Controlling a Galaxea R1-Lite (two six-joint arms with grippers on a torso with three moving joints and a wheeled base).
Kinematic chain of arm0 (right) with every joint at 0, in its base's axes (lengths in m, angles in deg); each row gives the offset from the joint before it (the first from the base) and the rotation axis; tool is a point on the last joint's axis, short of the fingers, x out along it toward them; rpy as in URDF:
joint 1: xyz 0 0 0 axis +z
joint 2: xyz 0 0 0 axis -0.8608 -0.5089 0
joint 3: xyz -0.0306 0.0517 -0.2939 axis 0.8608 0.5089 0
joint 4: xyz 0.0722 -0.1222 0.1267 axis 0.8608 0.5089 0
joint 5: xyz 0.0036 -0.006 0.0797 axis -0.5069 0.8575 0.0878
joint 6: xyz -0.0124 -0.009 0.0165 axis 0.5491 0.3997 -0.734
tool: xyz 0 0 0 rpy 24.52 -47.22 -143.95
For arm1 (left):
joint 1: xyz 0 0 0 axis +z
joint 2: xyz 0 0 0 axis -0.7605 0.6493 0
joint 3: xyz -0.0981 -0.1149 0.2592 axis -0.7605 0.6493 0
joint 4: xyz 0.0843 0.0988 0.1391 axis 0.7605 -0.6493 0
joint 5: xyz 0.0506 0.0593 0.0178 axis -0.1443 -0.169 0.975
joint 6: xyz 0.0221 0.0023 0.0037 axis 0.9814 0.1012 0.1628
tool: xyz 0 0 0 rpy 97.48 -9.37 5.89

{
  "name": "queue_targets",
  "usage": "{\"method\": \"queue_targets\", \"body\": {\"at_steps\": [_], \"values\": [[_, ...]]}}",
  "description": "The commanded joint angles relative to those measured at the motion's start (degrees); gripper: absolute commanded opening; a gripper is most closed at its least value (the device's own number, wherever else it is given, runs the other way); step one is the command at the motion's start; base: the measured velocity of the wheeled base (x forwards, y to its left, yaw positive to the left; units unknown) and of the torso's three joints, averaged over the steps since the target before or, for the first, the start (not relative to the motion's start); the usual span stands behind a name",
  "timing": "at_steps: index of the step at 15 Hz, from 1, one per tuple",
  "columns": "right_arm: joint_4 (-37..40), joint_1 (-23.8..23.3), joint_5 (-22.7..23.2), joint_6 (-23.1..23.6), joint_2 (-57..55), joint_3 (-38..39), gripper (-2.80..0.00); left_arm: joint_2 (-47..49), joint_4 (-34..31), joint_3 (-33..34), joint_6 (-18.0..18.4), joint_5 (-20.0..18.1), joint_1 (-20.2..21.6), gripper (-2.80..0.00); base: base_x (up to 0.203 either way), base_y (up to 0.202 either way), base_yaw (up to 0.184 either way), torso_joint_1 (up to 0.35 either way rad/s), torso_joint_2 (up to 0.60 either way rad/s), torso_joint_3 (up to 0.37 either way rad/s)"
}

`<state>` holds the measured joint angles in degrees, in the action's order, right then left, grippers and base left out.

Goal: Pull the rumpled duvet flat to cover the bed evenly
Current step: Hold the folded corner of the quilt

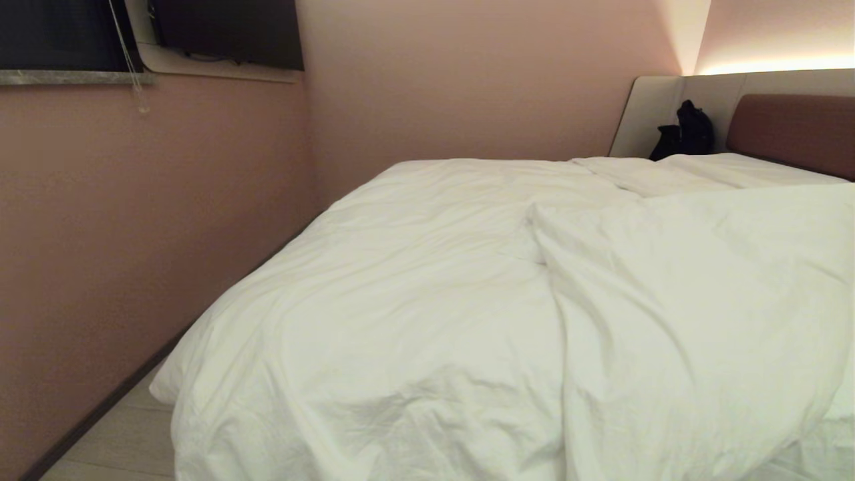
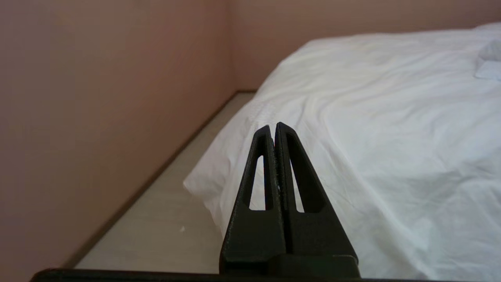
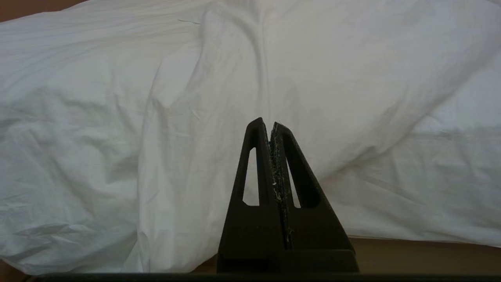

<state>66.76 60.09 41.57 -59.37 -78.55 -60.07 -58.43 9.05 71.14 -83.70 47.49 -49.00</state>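
Two claws pressed together and empty, left claw (image 2: 274,127), right claw (image 3: 266,123), duvet (image 1: 467,300) rumpled.

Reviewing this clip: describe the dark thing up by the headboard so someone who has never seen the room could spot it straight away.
Start at the bed, whose brown padded headboard sits at the far right. Beside it runs a pale grey side panel, toward the pink wall. The black bag-like bundle leans against that panel, just past the white duvet; it is the only dark thing among the white bedding.

The duvet (image 1: 467,300) hides most of the bed's mattress and runs past the head view's right and lower edges.
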Motion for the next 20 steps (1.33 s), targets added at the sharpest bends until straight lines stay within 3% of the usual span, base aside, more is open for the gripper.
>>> {"method": "queue_targets", "body": {"at_steps": [1,4,11,13,20], "values": [[-0.01,0.02,0.0,0.0,0.01,0.0,-2.8,-1.33,2.51,2.21,0.62,0.01,0.03,-2.8,0.0,0.0,0.0,0.0,0.0,0.0],[-0.01,0.02,0.0,0.0,0.01,0.0,-2.8,-1.33,5.76,6.78,2.05,-0.37,0.02,-2.8,0.0,0.0,0.0,0.0,0.0,0.0],[-0.01,0.02,0.0,0.0,0.01,0.0,-2.8,-1.33,6.01,11.26,2.42,-0.38,0.02,-2.8,0.0,0.0,0.0,0.0,0.0,0.0],[-0.01,0.02,0.0,0.0,0.01,0.0,-2.8,-1.33,5.98,12.18,2.1,-2.14,0.02,-2.8,0.0,0.0,0.0,0.0,0.0,0.0],[-0.01,0.02,0.0,0.0,0.01,0.0,-2.8,-1.33,-0.32,12.1,1.5,-5.35,0.02,-2.8,0.0,0.0,0.0,0.0,0.0,0.0]]}}
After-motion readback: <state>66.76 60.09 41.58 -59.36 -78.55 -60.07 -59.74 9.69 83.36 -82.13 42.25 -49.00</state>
